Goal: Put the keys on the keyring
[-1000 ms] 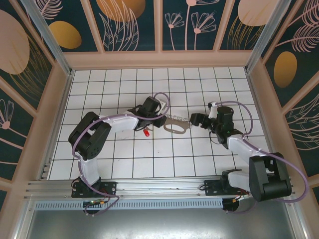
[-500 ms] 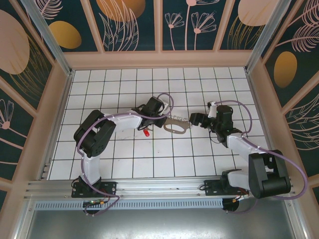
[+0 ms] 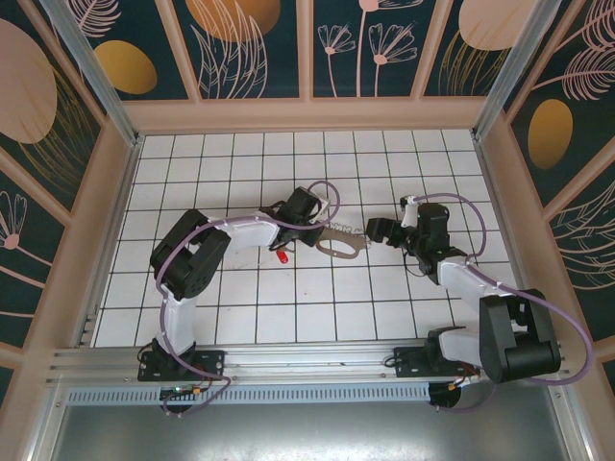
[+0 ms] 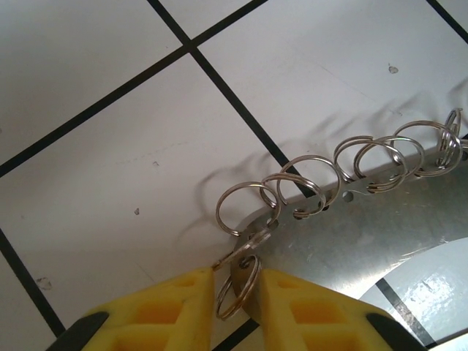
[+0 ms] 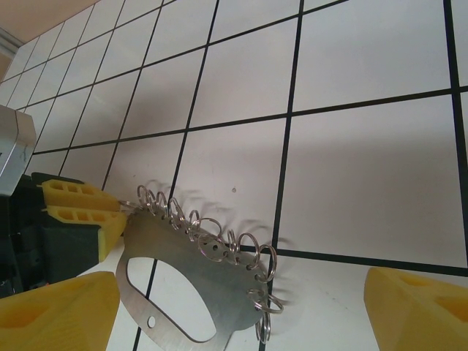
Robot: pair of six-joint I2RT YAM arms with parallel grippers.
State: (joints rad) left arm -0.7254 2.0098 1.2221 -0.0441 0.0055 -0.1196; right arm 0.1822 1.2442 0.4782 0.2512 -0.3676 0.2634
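The keyring [image 3: 341,242] is a flat silvery oval plate with a row of split rings [image 4: 307,175] along one edge, lying on the white tiles. My left gripper [image 3: 312,229] is at its left end. In the left wrist view my left gripper [image 4: 238,296] has its yellow fingers [image 4: 153,311] pressed on the plate's corner and one split ring. The red-headed keys [image 3: 282,255] lie on the floor just in front of the left gripper, apart from the keyring. My right gripper [image 3: 384,230] stands open at the keyring's right end, with the plate [image 5: 183,270] low between its wide-set fingers [image 5: 58,307].
The floor is white tile with black grid lines, walled by a tan frame [image 3: 307,115] at the back and sides. Both arm bases stand on the metal rail [image 3: 307,370] at the near edge. The left gripper's yellow fingers [image 5: 77,208] show at the left of the right wrist view.
My left gripper has narrowed onto the keyring's left end, and the left arm's elbow has swung a little to the right. The right arm has barely moved.
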